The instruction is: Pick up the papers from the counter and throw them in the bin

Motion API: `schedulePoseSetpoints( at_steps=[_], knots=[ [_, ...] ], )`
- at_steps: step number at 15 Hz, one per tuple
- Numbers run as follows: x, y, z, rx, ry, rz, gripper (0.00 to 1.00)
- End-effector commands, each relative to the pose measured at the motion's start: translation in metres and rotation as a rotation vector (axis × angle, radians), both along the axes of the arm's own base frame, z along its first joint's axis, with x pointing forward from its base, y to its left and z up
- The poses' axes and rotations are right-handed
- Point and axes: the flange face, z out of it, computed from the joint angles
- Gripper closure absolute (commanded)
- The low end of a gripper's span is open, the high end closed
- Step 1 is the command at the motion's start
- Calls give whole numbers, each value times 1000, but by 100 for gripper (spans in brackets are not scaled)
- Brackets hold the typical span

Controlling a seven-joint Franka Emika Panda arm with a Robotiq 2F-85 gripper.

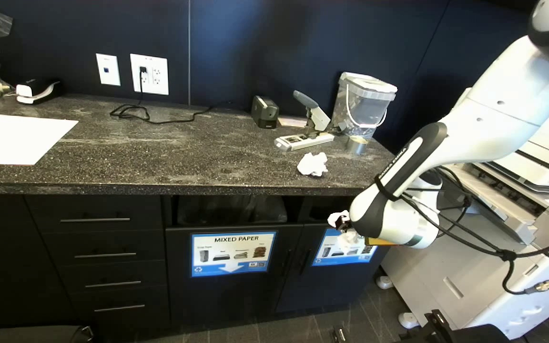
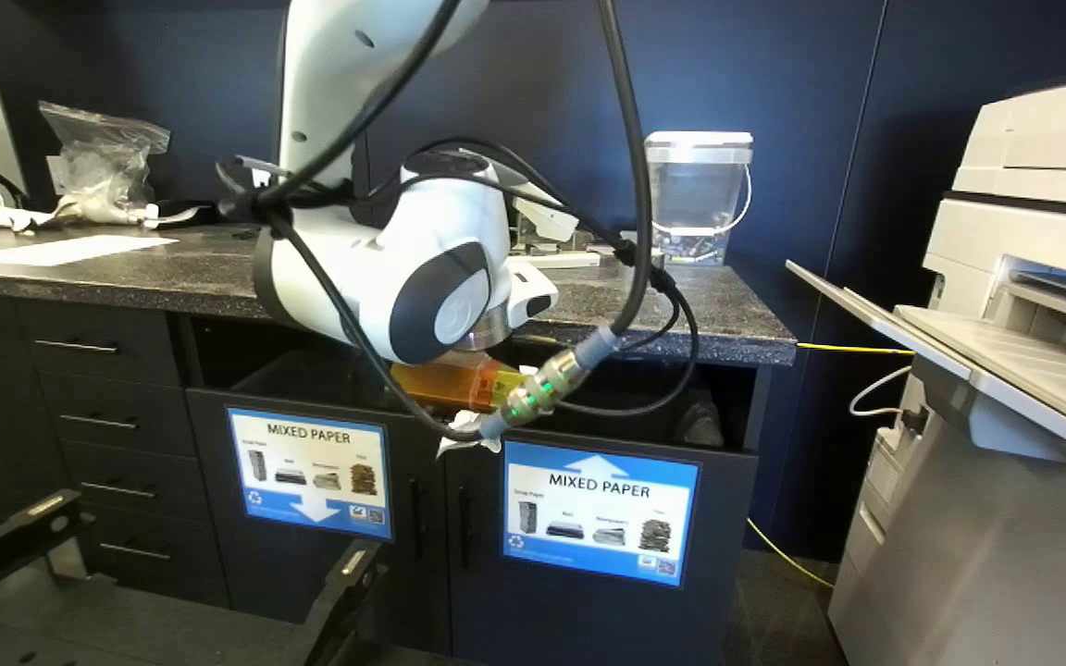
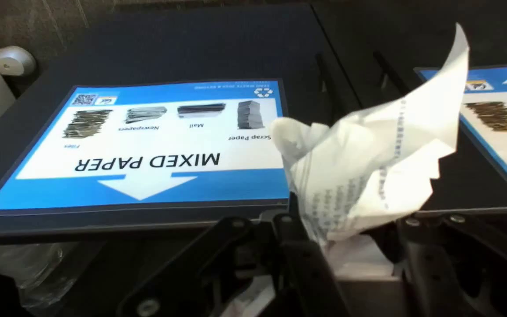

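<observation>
Paper [image 3: 363, 171], jaggedly crumpled, is pinched in the jaws; a lumpy wad [image 1: 312, 165] tops the speckled counter [image 1: 198, 155].

One crumpled paper [image 1: 312, 165] tops the counter [image 1: 184, 157], another [image 3: 359, 171] gripped.

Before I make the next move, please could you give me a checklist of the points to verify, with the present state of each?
1. Paper wad in the gripper: ok, held.
2. Grip firm enough: cannot tell.
3. Wad fully inside the bin cabinet: not ok, part shows before its front in both exterior views.
4. Clear plastic inside the cabinet: ok, visible.
5. Counter free of wads: not ok, a second wad lies near the stapler.
</observation>
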Motion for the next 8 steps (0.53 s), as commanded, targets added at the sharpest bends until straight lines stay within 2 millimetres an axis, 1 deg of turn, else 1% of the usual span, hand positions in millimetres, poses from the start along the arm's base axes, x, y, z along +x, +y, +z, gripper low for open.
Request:
schedulePoseSetpoints(
  at_steps=[1, 6, 8],
  knots=[
    [22, -4, -32, -23, -147, -36, 82],
    [50, -6, -67, -70, -305, -69, 82],
    [64, -6, -77, -75, -360, -82, 82]
  ],
)
